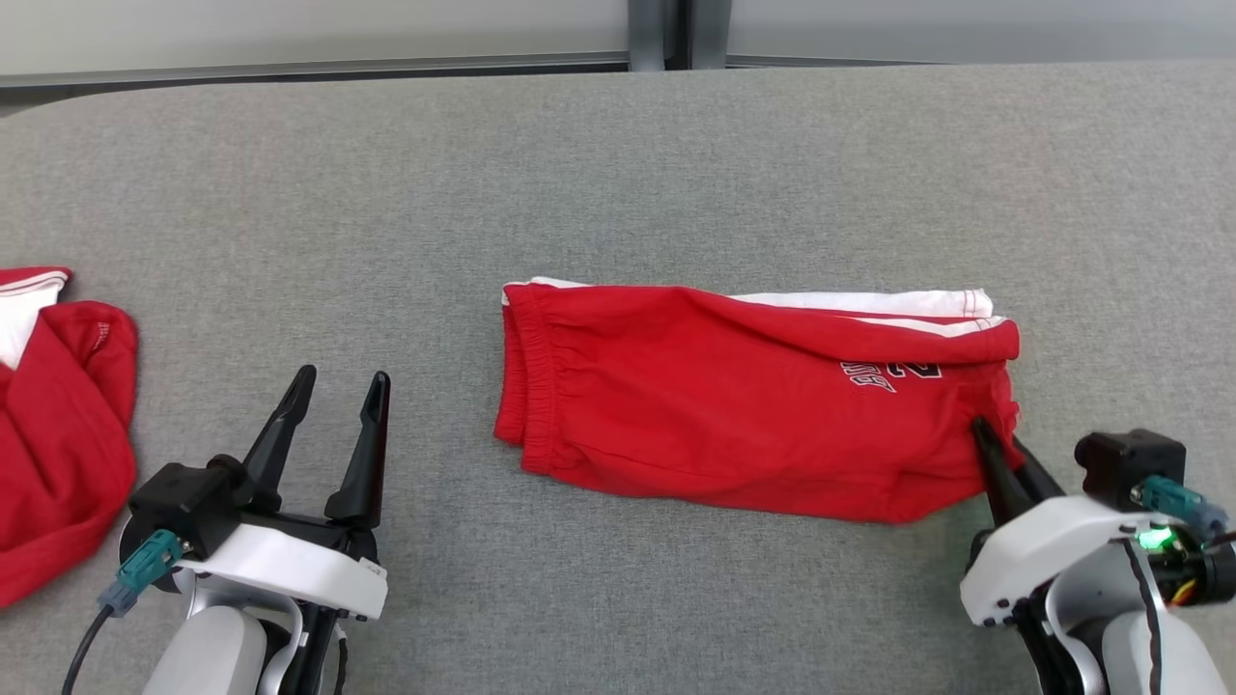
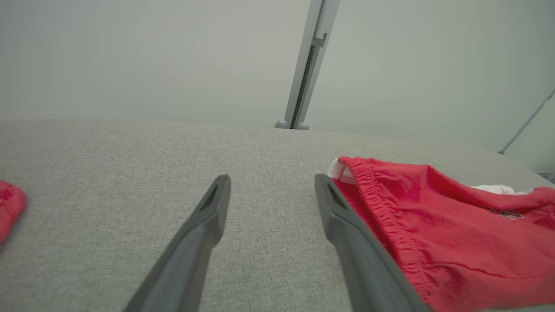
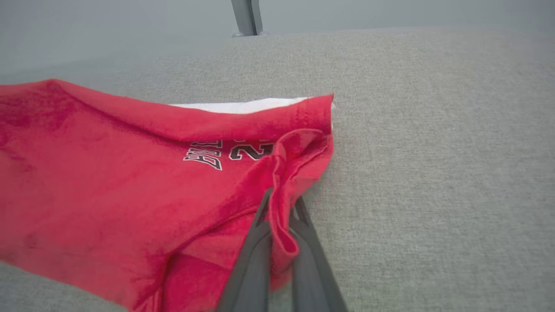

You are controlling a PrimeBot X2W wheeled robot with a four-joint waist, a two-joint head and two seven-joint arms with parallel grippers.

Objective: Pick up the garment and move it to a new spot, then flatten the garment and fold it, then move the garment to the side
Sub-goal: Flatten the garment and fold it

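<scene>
Red shorts (image 1: 734,405) with white trim and dark lettering lie folded lengthwise on the grey table, waistband to the left (image 2: 381,203). My right gripper (image 1: 995,449) is shut on a pinched fold of the shorts' near right leg hem (image 3: 282,203), the cloth bunched between its fingers (image 3: 253,242). At the lower left, my left gripper (image 1: 338,386) stands open above the table, empty, well left of the waistband. In the left wrist view its right finger (image 2: 342,216) lies close beside the waistband edge.
A second red and white garment (image 1: 53,425) lies crumpled at the table's left edge (image 2: 8,206). The grey fabric table (image 1: 618,174) runs wide behind the shorts. A metal post (image 1: 661,34) stands past the far edge against a pale wall.
</scene>
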